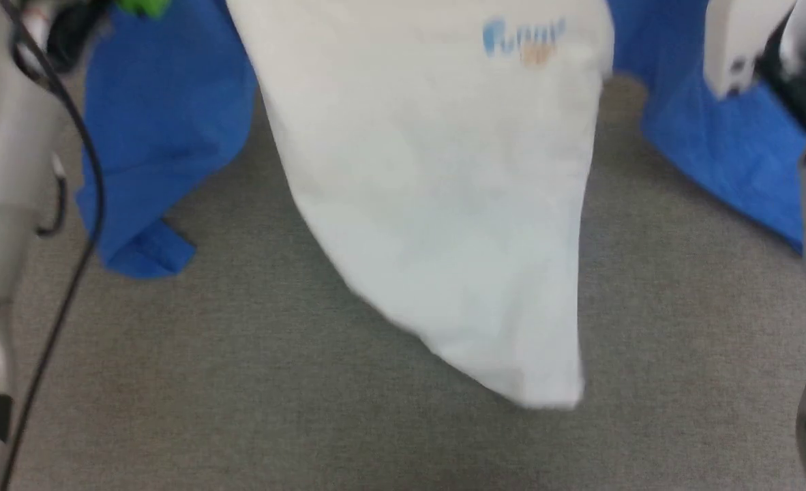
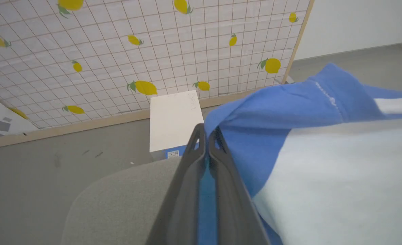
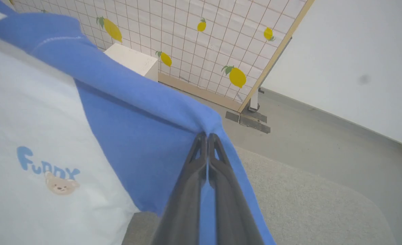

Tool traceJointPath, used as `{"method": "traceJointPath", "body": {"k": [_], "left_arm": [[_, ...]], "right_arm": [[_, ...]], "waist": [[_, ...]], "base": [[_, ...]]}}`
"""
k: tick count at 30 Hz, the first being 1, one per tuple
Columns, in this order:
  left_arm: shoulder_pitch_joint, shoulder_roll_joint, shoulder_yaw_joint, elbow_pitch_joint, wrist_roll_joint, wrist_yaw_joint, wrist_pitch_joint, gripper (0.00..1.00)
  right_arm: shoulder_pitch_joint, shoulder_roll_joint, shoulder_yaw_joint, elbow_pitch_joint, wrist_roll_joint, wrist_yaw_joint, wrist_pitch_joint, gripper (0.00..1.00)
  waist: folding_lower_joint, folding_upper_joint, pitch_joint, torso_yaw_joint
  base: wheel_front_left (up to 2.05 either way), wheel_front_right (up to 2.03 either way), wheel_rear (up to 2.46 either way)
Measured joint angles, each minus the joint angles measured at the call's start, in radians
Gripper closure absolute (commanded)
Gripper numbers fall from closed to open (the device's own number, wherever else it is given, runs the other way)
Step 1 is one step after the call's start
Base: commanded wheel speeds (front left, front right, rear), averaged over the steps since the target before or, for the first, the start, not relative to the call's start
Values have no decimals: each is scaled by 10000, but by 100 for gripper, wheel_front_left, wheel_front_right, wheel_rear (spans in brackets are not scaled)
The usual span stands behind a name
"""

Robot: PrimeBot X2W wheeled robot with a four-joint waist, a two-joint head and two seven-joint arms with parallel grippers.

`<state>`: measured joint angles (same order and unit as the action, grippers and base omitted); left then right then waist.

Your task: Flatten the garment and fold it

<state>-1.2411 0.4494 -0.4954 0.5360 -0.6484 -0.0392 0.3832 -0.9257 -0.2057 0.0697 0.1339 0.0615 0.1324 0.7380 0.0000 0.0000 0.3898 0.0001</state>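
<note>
Soft, light, floppy garment point(image 1: 437, 204), draped mid-frame — clamped at blue shoulders by left gripper point(image 2: 207, 136) and right gripper point(image 3: 207, 137), both pinched tight on cloth. Probably best held there.

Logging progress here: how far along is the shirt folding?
Done: the shirt is picked up, with the left gripper and right gripper each shut on its blue fabric. In hand: it hangs between them over the grey surface, the white body drooping to a point and not spread out. Left: laying it flat, then every fold.
</note>
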Motion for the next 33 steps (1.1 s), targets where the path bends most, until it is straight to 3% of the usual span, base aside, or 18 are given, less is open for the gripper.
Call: {"method": "traceJointPath", "body": {"k": [6,12,17,25,33], "left_arm": [[-2353,299,355,-138,821,472,-915,100],[-4172,428,583,-316,1639,780,-2408,100],[-5110,299,922,-236,1741,855,-3772,100],[-4841,71,1158,617,1229,518,-4771,100],[-2395,-215,1231,1402,311,-117,-5200,100]], "right_arm": [[-3176,497,-397,1005,-405,4,-150,100],[-5665,1321,-1756,1695,-1532,4,-1459,100],[-6759,1551,-2201,1969,-2380,6,-2625,100],[-6865,1624,-2207,2759,-2533,6,-3390,100],[-4480,1511,-1672,3033,-2031,6,-4063,100]], "waist": [[1,0,650,-352],[0,0,1446,-699],[1,0,2050,-912],[1,0,2772,-1003],[1,0,2432,-723]], "base": [[0,0,0],[0,0,0],[0,0,0],[0,0,0],[0,0,0]]}}
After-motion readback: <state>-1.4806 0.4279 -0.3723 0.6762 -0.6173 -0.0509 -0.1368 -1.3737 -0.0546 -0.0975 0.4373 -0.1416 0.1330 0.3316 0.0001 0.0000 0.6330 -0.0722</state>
